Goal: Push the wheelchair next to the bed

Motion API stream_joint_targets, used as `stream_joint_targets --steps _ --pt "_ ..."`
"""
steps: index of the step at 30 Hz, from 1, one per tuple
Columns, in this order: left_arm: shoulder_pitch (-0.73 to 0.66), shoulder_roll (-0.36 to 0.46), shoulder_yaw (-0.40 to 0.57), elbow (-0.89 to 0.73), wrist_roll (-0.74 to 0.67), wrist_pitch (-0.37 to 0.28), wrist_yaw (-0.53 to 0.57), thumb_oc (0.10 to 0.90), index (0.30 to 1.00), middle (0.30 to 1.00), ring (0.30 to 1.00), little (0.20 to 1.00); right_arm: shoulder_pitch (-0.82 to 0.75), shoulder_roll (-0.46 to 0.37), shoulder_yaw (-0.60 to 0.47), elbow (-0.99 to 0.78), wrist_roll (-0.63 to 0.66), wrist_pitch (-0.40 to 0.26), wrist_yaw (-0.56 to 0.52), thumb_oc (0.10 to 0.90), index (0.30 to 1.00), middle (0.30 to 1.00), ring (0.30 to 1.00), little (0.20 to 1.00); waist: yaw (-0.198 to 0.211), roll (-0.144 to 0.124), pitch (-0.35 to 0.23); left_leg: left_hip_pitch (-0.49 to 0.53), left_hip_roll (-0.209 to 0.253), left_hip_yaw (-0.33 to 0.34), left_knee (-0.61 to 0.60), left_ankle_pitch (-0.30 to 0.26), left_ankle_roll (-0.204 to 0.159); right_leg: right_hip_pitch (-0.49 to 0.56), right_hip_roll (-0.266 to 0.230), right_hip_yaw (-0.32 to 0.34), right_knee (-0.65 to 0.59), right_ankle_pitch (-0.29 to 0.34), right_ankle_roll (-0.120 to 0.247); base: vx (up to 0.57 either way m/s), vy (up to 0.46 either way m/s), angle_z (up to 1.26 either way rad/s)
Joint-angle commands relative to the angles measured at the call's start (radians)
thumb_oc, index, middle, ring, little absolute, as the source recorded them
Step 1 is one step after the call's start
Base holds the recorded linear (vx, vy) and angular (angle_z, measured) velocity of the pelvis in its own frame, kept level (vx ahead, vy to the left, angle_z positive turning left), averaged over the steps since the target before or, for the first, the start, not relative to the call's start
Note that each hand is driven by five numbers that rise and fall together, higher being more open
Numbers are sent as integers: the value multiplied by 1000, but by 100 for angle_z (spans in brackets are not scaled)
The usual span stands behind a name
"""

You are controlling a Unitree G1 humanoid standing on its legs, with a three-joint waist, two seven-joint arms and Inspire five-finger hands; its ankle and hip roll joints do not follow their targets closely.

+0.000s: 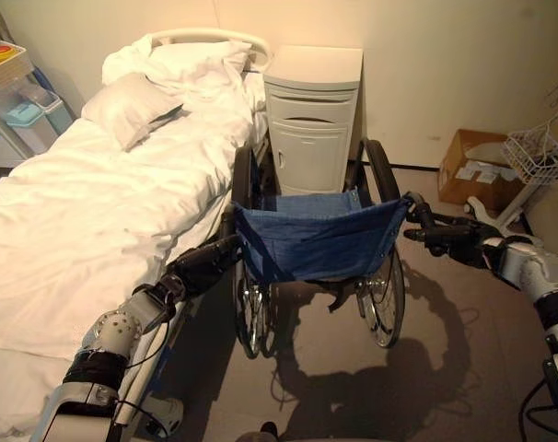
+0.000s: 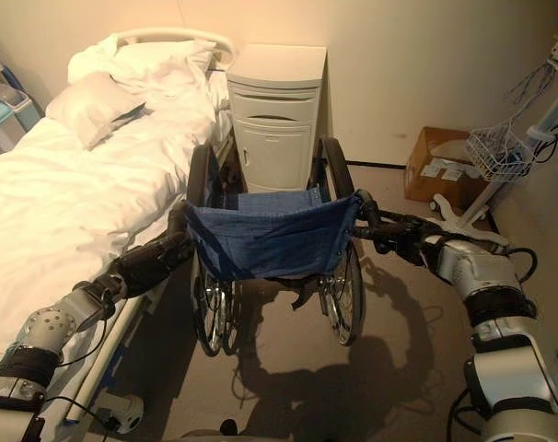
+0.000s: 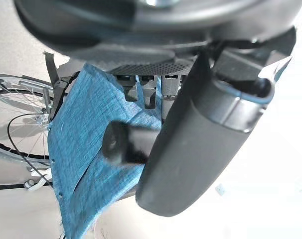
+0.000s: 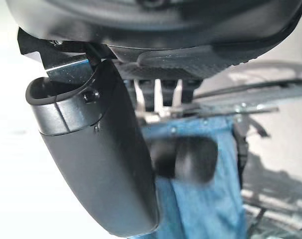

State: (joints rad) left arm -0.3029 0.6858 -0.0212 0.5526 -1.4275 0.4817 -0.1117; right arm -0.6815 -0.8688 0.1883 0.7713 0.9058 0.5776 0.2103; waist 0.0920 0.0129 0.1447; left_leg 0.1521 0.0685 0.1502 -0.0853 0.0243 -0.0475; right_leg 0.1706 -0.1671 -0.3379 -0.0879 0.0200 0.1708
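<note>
Beside bed (image 1: 76, 221), both hands open near wheelchair (image 1: 316, 235).

We see wheelchair (image 1: 318, 241) w/ blue fabric backrest, 2 large spoked wheels, upright, back toward us, just beside white bed (image 1: 86, 212), bed on its left, front near wall.
</note>
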Motion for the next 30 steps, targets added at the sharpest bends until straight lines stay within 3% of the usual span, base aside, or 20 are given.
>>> stream_joint_targets --steps 1,5,12,16,19,24,26,30 --pt "-43 189 214 92 -62 -53 -58 800 900 900 900 900 -27 -182 -38 48 165 22 92 800 900 900 900 900 -4 -24 -85 0 -43 46 26 -75 8 -30 30 -2 110 -83 -48 0 0 0" --pt "-3 209 251 153 -30 -22 -114 800 900 900 900 900 51 -186 -104 13 294 84 214 800 900 900 900 900 -15 -26 -88 -1 -46 51 21 -75 9 -36 36 3 110 -83 -48 -9 -10 -4" --pt "34 209 279 217 15 -10 -225 800 900 900 900 900 129 -196 -172 5 386 178 399 800 900 900 900 900 -25 -34 -100 -2 -48 58 20 -77 8 -39 44 8 106 -84 -47 -1 -7 -2" --pt "46 194 291 212 -24 -28 -347 800 900 900 900 900 153 -197 -216 17 438 211 394 800 900 900 900 900 -25 -38 -104 1 -50 59 20 -82 7 -36 46 8 103 -83 -46 0 0 0" --pt "63 149 322 173 -145 -19 -452 800 900 900 900 900 189 -207 -281 76 366 247 420 800 900 900 900 900 -25 -42 -108 4 -49 60 18 -86 5 -35 46 9 102 -84 -45 0 0 0" --pt "99 69 364 132 -263 -45 -490 800 900 900 900 900 228 -216 -348 169 243 275 513 800 900 900 900 900 -17 -54 -108 10 -51 54 15 -91 5 -31 47 8 102 -89 -48 7 -8 -2" --pt "113 38 374 148 -273 -61 -490 800 900 900 900 900 229 -210 -363 195 208 287 532 800 900 900 900 900 -14 -59 -107 13 -51 52 14 -93 4 -29 47 5 104 -92 -49 21 -23 -4" --pt "171 -42 387 220 -123 -54 -518 800 900 900 900 900 248 -170 -375 211 145 275 551 800 900 900 900 900 -11 -66 -103 17 -50 52 13 -96 5 -27 46 1 106 -96 -52 8 -9 -2"
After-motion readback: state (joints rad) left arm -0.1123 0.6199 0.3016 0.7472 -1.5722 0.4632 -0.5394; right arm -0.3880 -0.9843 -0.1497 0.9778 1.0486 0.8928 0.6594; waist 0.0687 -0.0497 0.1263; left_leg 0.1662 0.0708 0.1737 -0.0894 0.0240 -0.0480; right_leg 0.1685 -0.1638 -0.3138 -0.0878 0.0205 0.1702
